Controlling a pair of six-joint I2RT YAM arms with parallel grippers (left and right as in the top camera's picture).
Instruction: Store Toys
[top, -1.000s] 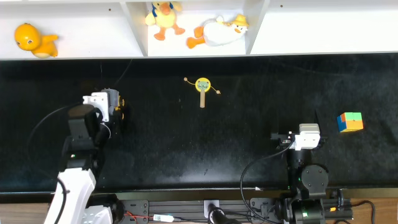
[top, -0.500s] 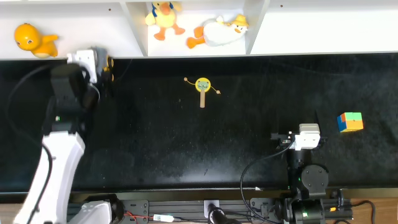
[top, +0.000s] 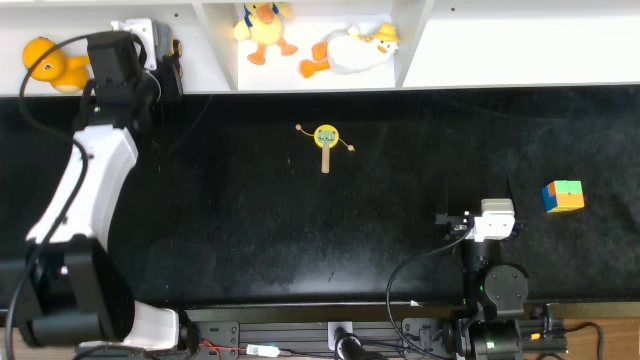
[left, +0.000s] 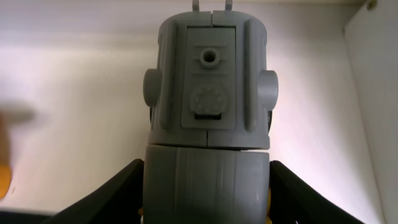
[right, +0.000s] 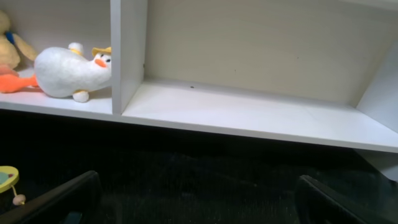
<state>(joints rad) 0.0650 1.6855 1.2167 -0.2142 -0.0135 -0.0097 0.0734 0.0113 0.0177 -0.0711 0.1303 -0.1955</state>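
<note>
The left gripper is clamped on a grey toy truck, holding it inside the left compartment of the white shelf, beside an orange duck. The right gripper has its fingers apart near the front of the black table, with a colour cube nearby and a rattle drum mid-table

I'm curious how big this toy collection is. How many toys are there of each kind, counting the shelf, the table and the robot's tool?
Ducks: 3 (orange duck, yellow plush duck, white plush duck)
Grey toy truck: 1, in the left tool
Rattle drum: 1
Colour cube: 1
Total: 6
</note>
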